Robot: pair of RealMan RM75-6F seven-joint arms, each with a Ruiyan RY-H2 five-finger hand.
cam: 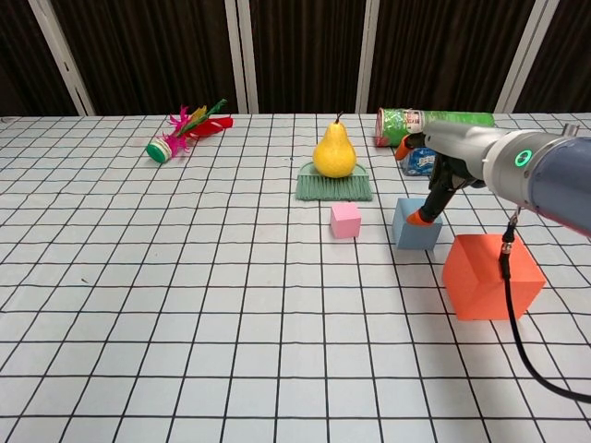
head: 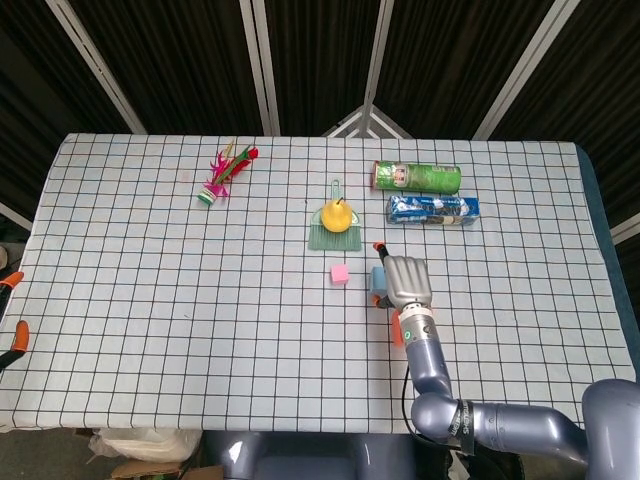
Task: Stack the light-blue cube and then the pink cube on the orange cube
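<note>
Right hand over the light-blue cube, all three cubes apart on the worktop.

The right hand (cam: 432,175) hangs above the light-blue cube (cam: 416,224), its fingers (cam: 423,215) pointing down with orange tips at the cube's top; whether they grip it cannot be told. The orange cube (cam: 490,276) sits just to the near right of the blue one, and the pink cube (cam: 345,220) lies to its left, apart from it. Farther back, a yellow pear (cam: 335,149) stands on a green brush (cam: 334,185), with a green can (cam: 400,125) and a blue packet (head: 433,209) at the far right and a feathered shuttlecock (cam: 187,130) at the far left. The left hand (head: 12,320) shows only as orange fingertips at the left edge of the worktop (head: 160,300) in the head view, how it is set unclear.
</note>
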